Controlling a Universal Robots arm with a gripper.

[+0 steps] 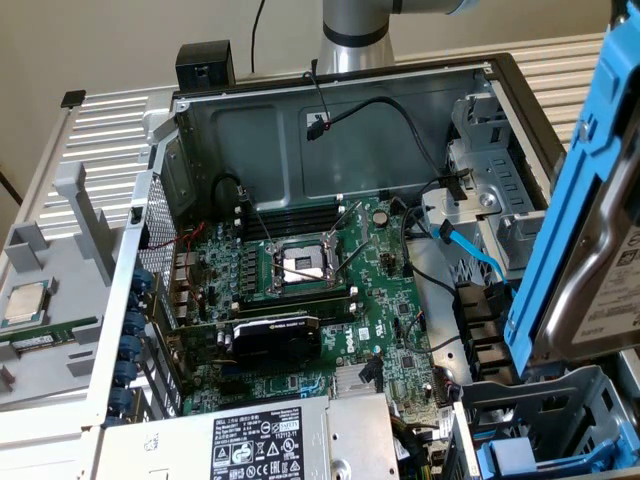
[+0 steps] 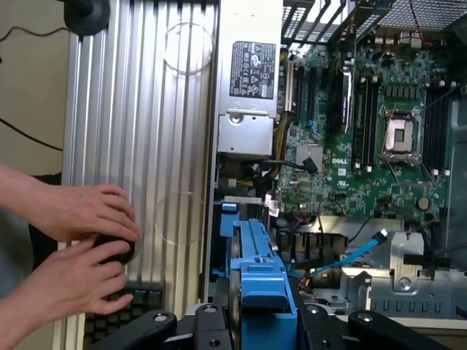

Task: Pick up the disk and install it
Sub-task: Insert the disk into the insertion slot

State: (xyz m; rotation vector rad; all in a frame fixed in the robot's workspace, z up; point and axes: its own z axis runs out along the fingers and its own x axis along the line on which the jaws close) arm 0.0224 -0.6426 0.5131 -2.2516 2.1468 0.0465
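Pincer (image 2: 259, 324) pinching the disk (image 1: 600, 270) on edge near the open computer's drive cage (image 1: 545, 395): carrying step, likely demanding square alignment.

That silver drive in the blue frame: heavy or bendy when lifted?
The silver-grey metal hard drive looks rigid: its edges run straight though held on edge. Being metal, it is probably heavy for its size. The blue plastic carrier frame, clamped by the tool, may flex slightly.
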